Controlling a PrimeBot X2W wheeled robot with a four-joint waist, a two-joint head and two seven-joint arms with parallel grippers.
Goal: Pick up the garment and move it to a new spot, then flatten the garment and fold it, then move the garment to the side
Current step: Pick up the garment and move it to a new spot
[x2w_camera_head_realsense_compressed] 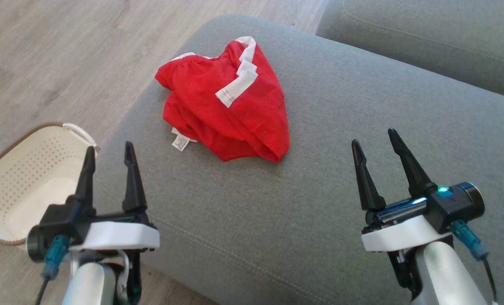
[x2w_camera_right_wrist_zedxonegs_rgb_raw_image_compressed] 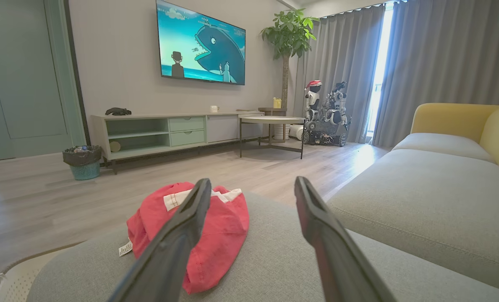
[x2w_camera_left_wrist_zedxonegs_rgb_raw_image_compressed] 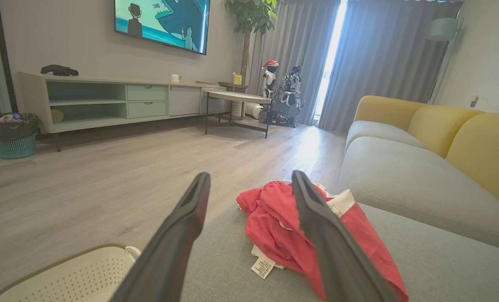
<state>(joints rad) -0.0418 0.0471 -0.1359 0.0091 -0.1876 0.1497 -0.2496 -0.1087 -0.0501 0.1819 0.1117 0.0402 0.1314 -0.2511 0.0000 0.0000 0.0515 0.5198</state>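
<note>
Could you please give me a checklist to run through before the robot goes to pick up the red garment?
1. Left gripper open and empty: ok.
2. Right gripper open and empty: ok.
3. Garment free of both grippers, nothing on it: ok.
4. Garment flat: not ok, it lies bunched on the sofa cushion.
5. Bare cushion for a new spot: ok, on the robot's right of the garment.
6. How many layers a pinch would catch: cannot tell.
</note>
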